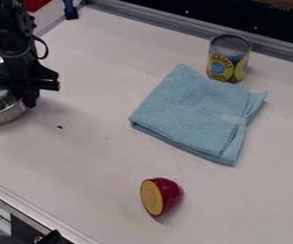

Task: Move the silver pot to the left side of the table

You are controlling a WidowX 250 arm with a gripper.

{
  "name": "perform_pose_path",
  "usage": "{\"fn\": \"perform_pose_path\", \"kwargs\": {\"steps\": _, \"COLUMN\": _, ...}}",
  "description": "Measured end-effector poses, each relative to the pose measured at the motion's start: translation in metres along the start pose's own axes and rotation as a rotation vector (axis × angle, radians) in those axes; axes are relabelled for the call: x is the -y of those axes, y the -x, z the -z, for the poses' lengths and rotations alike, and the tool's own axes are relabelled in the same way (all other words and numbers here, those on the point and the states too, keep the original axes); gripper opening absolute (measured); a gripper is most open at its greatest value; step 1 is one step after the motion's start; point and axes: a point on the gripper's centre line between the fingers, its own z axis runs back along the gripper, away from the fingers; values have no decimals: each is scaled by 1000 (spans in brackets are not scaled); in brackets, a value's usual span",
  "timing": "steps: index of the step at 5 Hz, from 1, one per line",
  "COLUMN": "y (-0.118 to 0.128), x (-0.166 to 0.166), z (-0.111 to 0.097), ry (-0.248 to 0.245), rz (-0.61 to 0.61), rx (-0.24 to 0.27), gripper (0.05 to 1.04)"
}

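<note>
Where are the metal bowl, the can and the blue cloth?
Metal bowl (9, 115): camera view, on its outer wall.
Can (227, 66): camera view, on its labelled side.
Blue cloth (190, 109): camera view, middle of its folded top.

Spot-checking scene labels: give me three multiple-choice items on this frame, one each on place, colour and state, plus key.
1. Where is the end effector?
A) At the picture's centre
B) At the metal bowl
C) At the lower right corner

2. What colour is the flat face of the dark red rounded piece?
A) White
B) Green
C) Yellow

3. How does the light blue cloth lie?
A) Folded
B) Rolled into a tube
C) Crumpled into a ball

Key:
1: B, it hangs over the bowl at the left edge.
2: C, the exposed face is yellow.
3: A, stacked layers show along its near edge.
</note>
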Motion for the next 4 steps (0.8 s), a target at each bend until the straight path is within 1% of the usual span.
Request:
{"fn": "perform_pose_path", "kwargs": {"steps": 1, "y": -5, "x": 1, "z": 1, "ry": -15, "rz": -22, "rx": -13, "gripper": 58}}
{"fn": "perform_pose_path", "kwargs": {"steps": 2, "y": -3, "x": -1, "z": 2, "ry": -46, "rz": -31, "rx": -25, "gripper": 58}}
{"fn": "perform_pose_path", "kwargs": {"steps": 3, "y": -1, "x": 1, "z": 3, "ry": -58, "rz": -32, "rx": -44, "gripper": 58}}
{"fn": "perform_pose_path", "kwargs": {"steps": 4, "y": 0, "x": 6, "z": 3, "ry": -61, "rz": -43, "rx": -48, "gripper": 58}}
